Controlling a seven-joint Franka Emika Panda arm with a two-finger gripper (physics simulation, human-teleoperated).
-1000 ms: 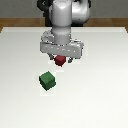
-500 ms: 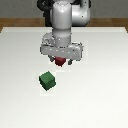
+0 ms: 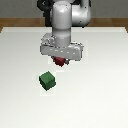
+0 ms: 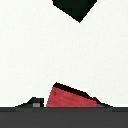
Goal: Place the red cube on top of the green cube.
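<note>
The red cube point(image 3: 60, 62) sits between the fingers of my gripper point(image 3: 60, 61), just under the grey hand, low over the white table point(image 3: 100, 100). In the wrist view the red cube point(image 4: 70, 97) fills the space between the two dark fingertips point(image 4: 33, 103), which touch its sides. The gripper looks shut on it. The green cube point(image 3: 47, 81) stands alone on the table, a short way toward the camera and to the exterior view's left of the gripper. It also shows in the wrist view point(image 4: 75, 7), apart from the red cube.
The white table ends at a far edge point(image 3: 20, 27) with brown floor behind it. The robot's base and arm point(image 3: 67, 20) rise behind the gripper.
The hand has come down around the red cube, which now shows less below it. The red cube has barely shifted. The green cube has not moved.
</note>
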